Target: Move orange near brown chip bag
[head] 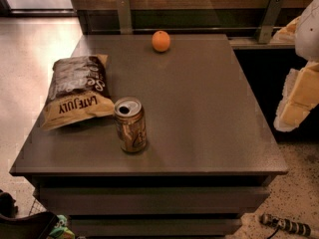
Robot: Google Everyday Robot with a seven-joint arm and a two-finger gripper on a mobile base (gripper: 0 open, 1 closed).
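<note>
1. Gripper: pale cream, blocky, at the right margin of the camera view, out past the right edge of the tabletop. It hangs over dark space beside the furniture. Jaws: wide open.
2. White arm housing sits above the gripper in the upper right corner, partly cut off by the picture's edge.
3. Orange: alone near the far edge of the tabletop, about mid-width, resting on the dark grey surface. Well apart from the gripper, nothing touching it.
4. Drink can: gold-brown, upright, top opened, toward the near left part of the tabletop. Well apart from the orange.
5. Brown chip bag: lies flat on the left side of the tabletop, dark brown upper part, tan-yellow band with "LATE JULY" lettering toward the near side. Its near right corner is just beside the can. Well apart from the orange.
6. Two metal brackets stand behind the far edge.
7. Speckled floor shows lower right.
</note>
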